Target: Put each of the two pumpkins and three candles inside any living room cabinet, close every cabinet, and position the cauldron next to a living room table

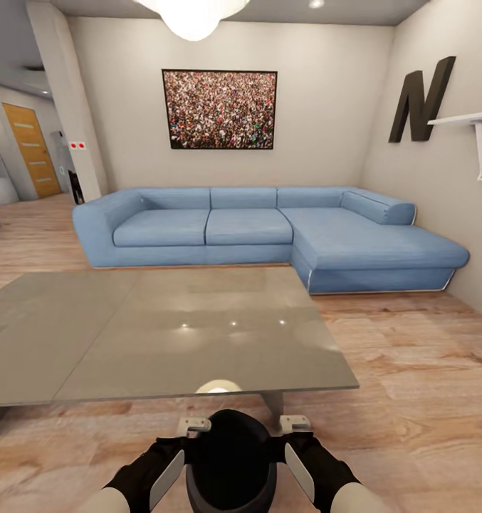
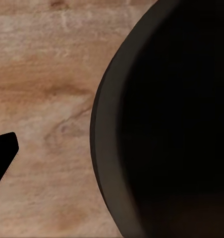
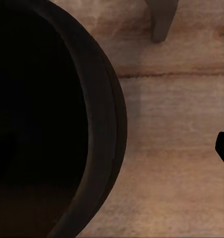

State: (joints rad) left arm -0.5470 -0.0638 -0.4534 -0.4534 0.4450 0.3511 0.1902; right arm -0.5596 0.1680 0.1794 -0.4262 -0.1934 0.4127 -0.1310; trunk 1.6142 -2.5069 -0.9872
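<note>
Cauldron (image 1: 231, 456) is pinched between both arms, left gripper (image 1: 195, 426) and right gripper (image 1: 295, 423) each clenched on its rim, hanging just in front of the coffee table (image 1: 162, 331) for setting down

Bright, even light from overexposed pendant lamp (image 1: 192, 16). Glints and lamp reflection on glossy table (image 1: 162, 335). Cauldron (image 2: 181, 119) interior pure black, undetailed. Wrist views soft, slightly blurred.

The table (image 1: 162, 335) edge and its leg (image 1: 273, 403) stand just ahead of the cauldron (image 1: 230, 456); open floor (image 1: 411, 413) lies right.
</note>
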